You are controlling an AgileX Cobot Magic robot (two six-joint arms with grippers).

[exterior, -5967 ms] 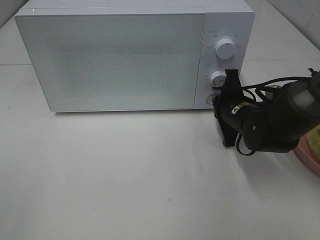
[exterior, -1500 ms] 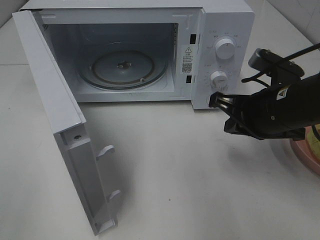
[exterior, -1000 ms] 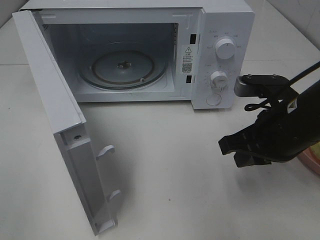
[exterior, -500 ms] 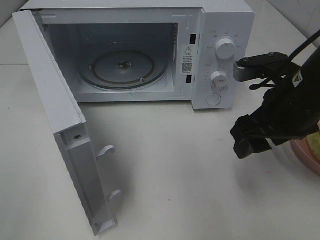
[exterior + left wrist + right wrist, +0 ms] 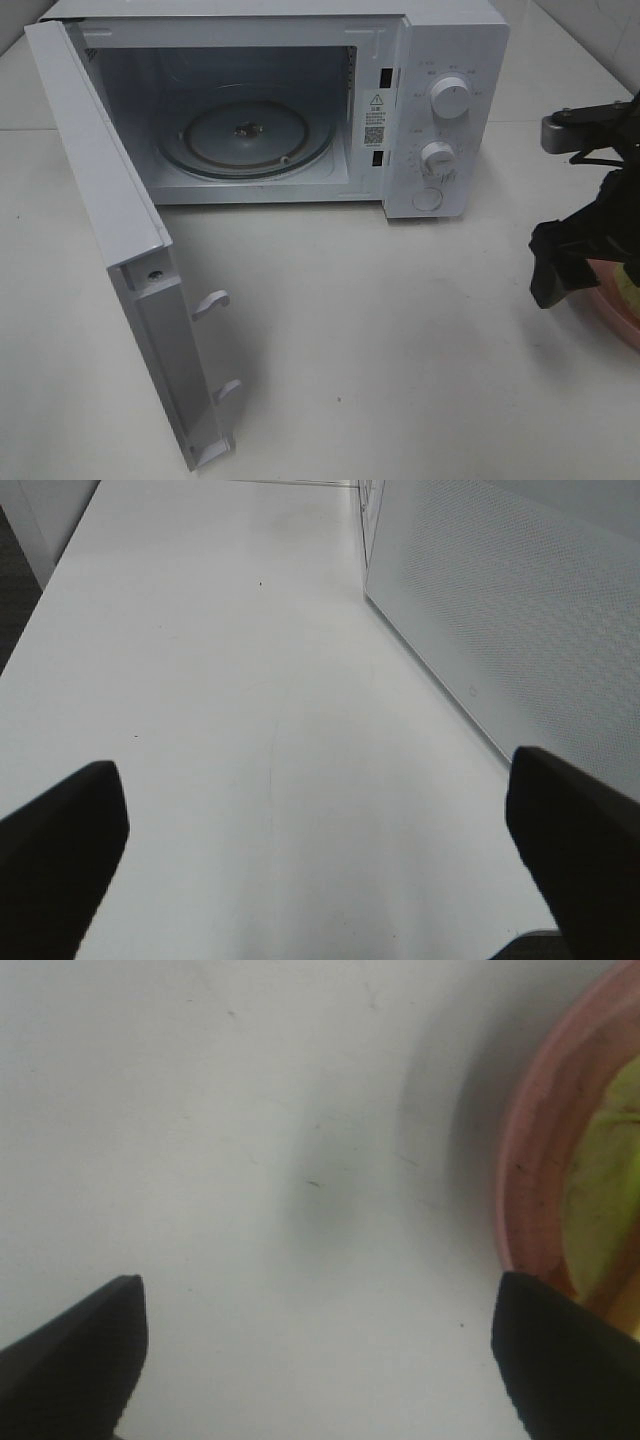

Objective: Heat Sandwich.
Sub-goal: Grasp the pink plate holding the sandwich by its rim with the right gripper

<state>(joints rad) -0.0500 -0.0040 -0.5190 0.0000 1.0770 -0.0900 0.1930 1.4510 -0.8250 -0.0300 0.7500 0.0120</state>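
Overhead now: the right gripper (image 5: 560, 265) hangs at 3 o'clock of the table (image 5: 380, 350), its jaws spread wide and holding nothing. The wrist camera shows bare tabletop between the two dark fingers (image 5: 75, 1350). The sandwich (image 5: 600, 1180) sits on the pink plate (image 5: 525, 1160), just off the gripper at its 3 o'clock, hard against the frame edge. Only a yellow-green sliver shows, and nothing touches it. At the gripper's 10 o'clock is the white microwave (image 5: 450, 40), with two dials (image 5: 450, 97) and a round button (image 5: 428, 199) on the panel facing it. The cavity gapes open and its glass turntable (image 5: 245, 135) is bare. The door (image 5: 110, 230) swings out toward 7 o'clock, walling off that side. From door to plate, at the oven's 6 o'clock, the table runs wide and clear. The left gripper (image 5: 320, 865) is parted wide too, over bare table with the door's speckled outer face alongside.
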